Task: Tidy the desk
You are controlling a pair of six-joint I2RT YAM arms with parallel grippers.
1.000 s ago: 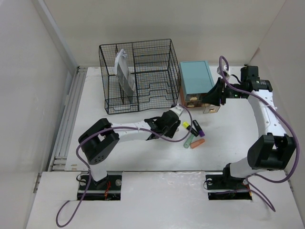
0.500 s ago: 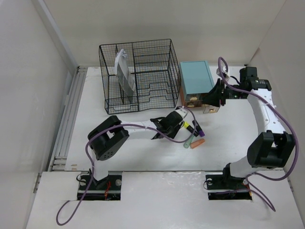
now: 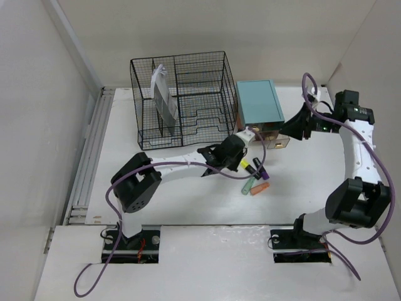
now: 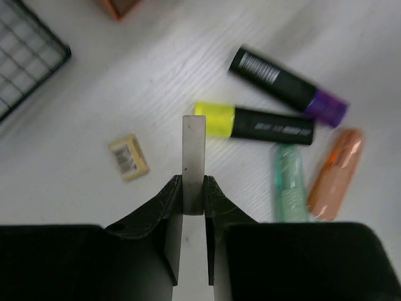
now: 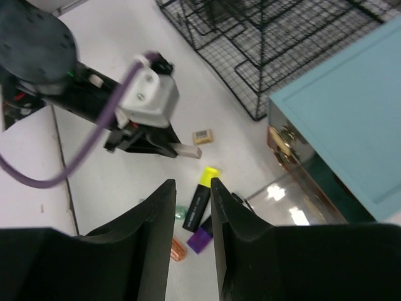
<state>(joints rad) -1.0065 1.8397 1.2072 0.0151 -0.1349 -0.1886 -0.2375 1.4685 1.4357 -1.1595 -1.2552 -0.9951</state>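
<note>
Left gripper [image 3: 237, 153] beside highlighters [image 3: 255, 175], black mesh organizer [image 3: 182, 100], teal box [image 3: 258, 101]

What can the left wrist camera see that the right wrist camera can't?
Only the left wrist view shows the barcode on the purple-capped marker. Only the right wrist view shows the teal drawer box and the open right gripper. Both show the white stick pinched in the left gripper, the yellow-capped highlighter, the small tan tag and the black mesh organizer.

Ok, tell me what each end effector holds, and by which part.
Left end effector pinches a small pale flat bar by one end; the other end sticks out. Right end effector holds nothing.
</note>
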